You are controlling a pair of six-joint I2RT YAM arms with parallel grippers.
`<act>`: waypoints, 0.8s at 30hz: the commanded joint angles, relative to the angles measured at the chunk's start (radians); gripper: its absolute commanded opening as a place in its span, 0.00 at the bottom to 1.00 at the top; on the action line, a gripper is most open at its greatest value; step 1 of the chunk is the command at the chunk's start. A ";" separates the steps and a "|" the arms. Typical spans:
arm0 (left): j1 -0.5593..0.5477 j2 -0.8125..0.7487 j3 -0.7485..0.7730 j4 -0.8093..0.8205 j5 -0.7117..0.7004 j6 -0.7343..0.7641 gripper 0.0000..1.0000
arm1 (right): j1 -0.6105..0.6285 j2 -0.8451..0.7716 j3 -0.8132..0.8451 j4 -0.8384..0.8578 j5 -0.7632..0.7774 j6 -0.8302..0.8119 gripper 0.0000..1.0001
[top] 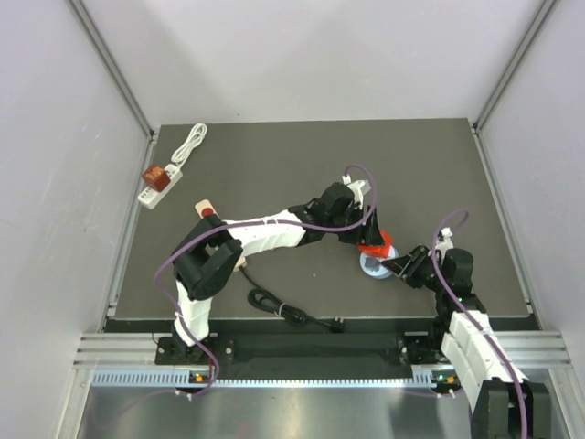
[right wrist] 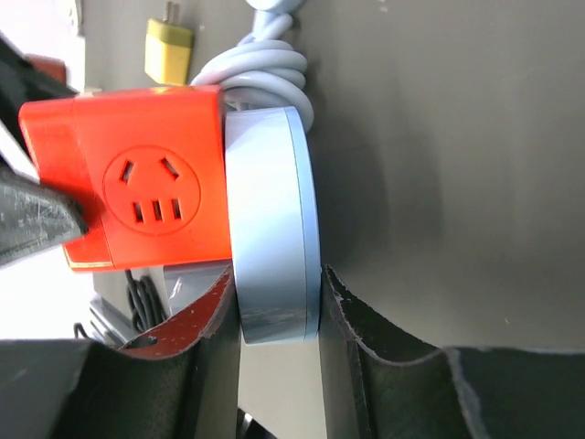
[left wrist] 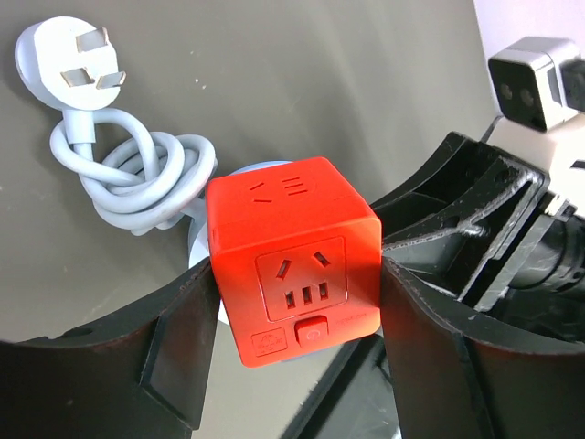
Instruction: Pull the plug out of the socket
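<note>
Gripping red cube plug (left wrist: 292, 242) in left pincer (left wrist: 292, 306), right pincer (right wrist: 277, 315) clamping grey socket (right wrist: 270, 201)

The place is a robotics lab test cell. A dark table (top: 274, 155) is enclosed on the left, far and right by plain white panels (top: 311, 55) set in metal framing. A left arm (top: 265, 230) and a right arm (top: 466, 329) are mounted at the near edge on an aluminium rail (top: 119, 346), beside a slotted cable duct (top: 302, 377).

Cube plug (right wrist: 137, 183) on round socket (right wrist: 274, 238)
</note>
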 commanded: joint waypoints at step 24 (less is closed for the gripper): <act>-0.102 -0.168 0.042 -0.085 -0.178 0.151 0.00 | -0.011 -0.030 0.006 -0.223 0.277 0.047 0.00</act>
